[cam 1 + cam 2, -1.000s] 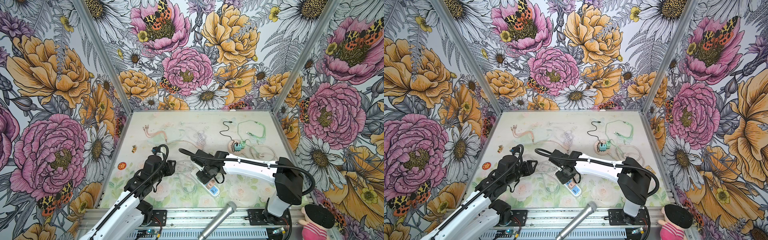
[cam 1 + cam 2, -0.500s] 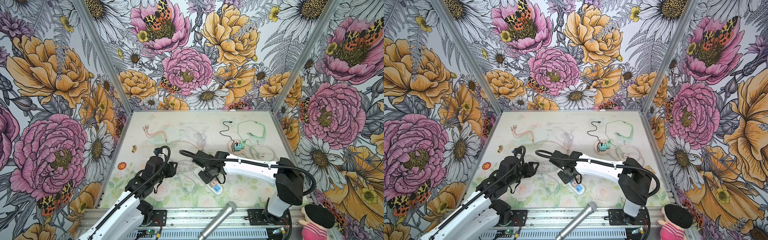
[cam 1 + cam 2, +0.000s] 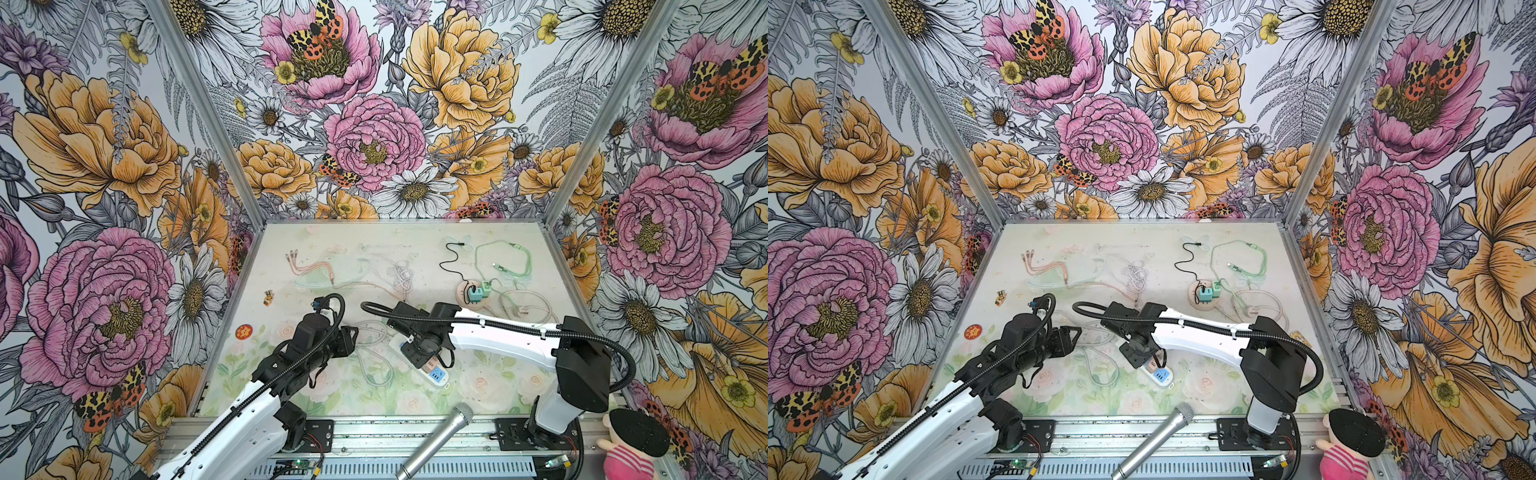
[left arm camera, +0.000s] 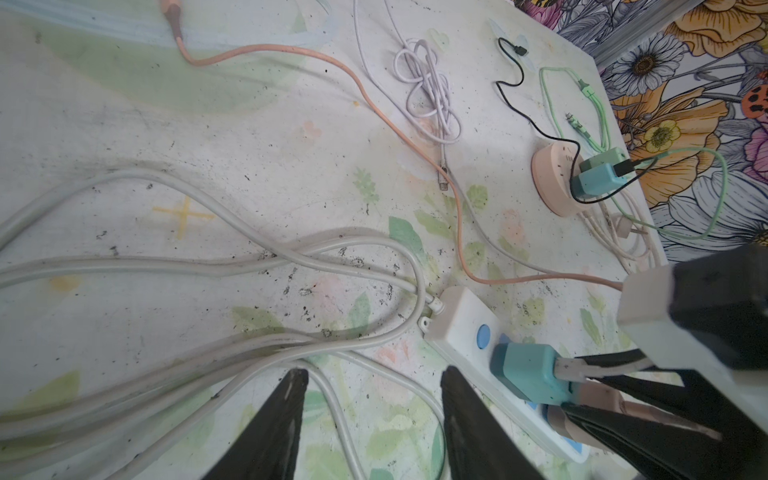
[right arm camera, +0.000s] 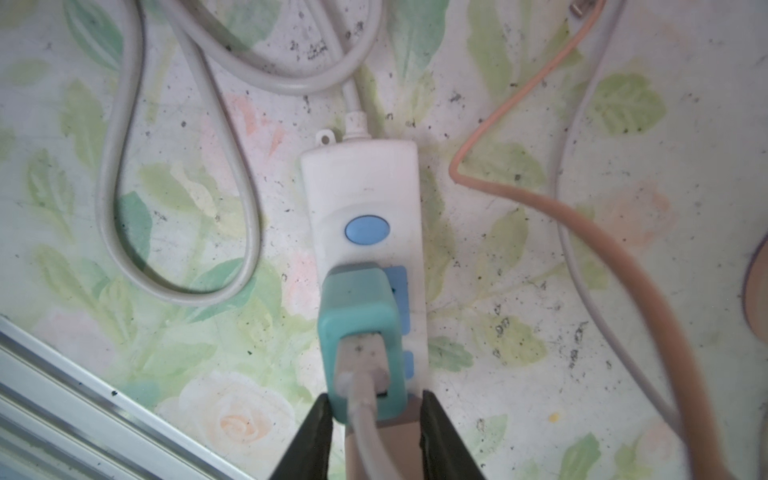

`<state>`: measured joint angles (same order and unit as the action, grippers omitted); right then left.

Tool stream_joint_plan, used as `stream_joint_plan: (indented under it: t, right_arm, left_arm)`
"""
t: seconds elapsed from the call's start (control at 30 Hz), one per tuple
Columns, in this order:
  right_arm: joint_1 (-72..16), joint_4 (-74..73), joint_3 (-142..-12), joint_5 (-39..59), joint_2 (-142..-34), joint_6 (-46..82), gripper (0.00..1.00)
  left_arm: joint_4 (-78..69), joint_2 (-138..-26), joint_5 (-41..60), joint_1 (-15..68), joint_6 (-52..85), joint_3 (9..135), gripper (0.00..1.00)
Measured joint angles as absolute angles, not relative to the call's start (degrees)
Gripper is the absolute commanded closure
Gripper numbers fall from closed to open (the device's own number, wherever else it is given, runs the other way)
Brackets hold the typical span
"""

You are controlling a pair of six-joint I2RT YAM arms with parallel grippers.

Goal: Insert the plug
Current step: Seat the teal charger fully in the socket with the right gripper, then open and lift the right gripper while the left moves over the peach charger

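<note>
Three floral walls [image 3: 374, 137] box in my scuffed, pastel-printed table [image 3: 357, 237], strewn with cords [image 3: 401, 274]. Near-centre, my right gripper [image 5: 376, 409] clamps the peach plug [image 5: 401, 440] at the white power strip [image 5: 361, 183], just beside a teal adapter [image 5: 357, 307] seated there. Left of that, my left gripper [image 4: 374, 376] hangs spread above loose white cable [image 4: 208, 266].

Plug [image 4: 598, 397]: beige-pink block, clamped between the right gripper [image 5: 375, 398] fingers. It stands on the power strip [image 5: 361, 183] just beside a teal adapter [image 5: 359, 316] seated there. Depth of seating: cannot tell.

Power strip [image 3: 438, 376]: white, round blue button, blue sockets. It lies flat on the table [image 3: 498, 386], front centre. Its thick pale cord [image 5: 124, 166] loops away from the button end.
</note>
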<state>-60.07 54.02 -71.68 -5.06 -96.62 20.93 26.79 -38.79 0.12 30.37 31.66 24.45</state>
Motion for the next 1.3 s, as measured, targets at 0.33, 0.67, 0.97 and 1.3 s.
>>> stream_joint_plan:
  t: [0.33, 0.67, 0.97, 1.3]
  right_arm:
    - [-60.1, 55.6, -71.3, -4.2, -96.1, 20.9, 0.91]
    - [-60.1, 56.2, -71.3, -2.5, -96.1, 21.2, 1.0]
    - [-60.8, 56.4, -72.8, -1.7, -95.8, 21.0, 1.0]
    - [-61.2, 54.3, -72.8, 1.9, -88.4, 21.2, 1.0]
  left_arm:
    - [26.8, -38.9, 0.1, 31.8, 32.3, 23.4, 0.45]
    - [26.7, -38.9, 0.2, 31.9, 32.7, 22.9, 0.45]
    - [26.7, -38.9, 0.8, 32.4, 32.7, 22.9, 0.45]
    - [26.5, -39.2, 0.9, 38.1, 32.7, 23.0, 0.45]
